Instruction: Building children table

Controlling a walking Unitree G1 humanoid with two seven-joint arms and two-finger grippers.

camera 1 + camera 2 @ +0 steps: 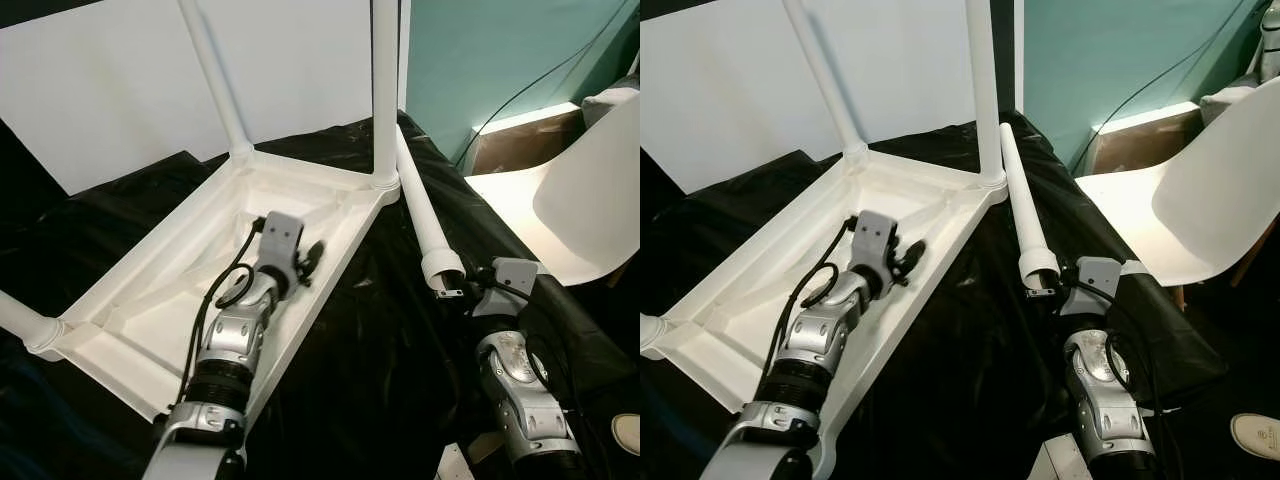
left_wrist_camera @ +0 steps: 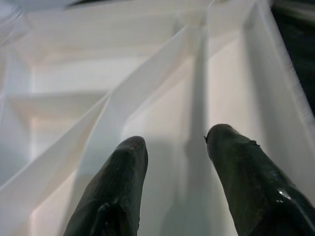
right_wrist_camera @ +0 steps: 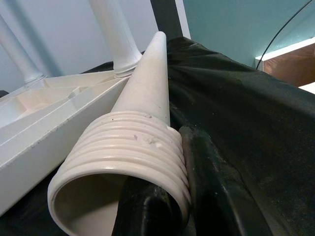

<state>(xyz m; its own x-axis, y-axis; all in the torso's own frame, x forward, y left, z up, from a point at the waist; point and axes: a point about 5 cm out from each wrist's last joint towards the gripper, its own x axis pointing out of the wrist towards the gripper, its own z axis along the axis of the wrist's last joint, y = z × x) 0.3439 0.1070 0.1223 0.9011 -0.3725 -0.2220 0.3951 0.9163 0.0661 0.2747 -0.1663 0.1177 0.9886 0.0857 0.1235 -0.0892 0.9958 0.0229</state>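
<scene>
Clamped on the threaded open end of the loose table leg [image 1: 425, 215], the right gripper [image 1: 452, 291] has one black finger inside the hollow mouth and the other outside against the wall, as the right wrist view shows; the leg slopes away from it across the black sheet [image 1: 400, 360] toward the nearest upright leg [image 1: 385, 90] at the corner of the upturned tabletop [image 1: 150, 310]. A hold on one thin wall is a weak one, I judge: the long leg could pivot or slip out as it lifts, and its far tip, lying close to that fitted leg, may knock it or catch on the tabletop's rim. Crinkled sheeting under the leg could also snag the ridged thread. Left of this claw, the left gripper [image 1: 305, 262] hangs released and empty just above the ribbed underside of the tabletop, fingers apart over a diagonal rib; pressing down there might shift the whole top. Two fitted legs rise beyond it, and another socketed leg [image 1: 20, 322] sits at the near-left corner. Open room lies between the two claws over the sheet; to the right a white chair [image 1: 560, 210] stands close, limiting any swing that way.
</scene>
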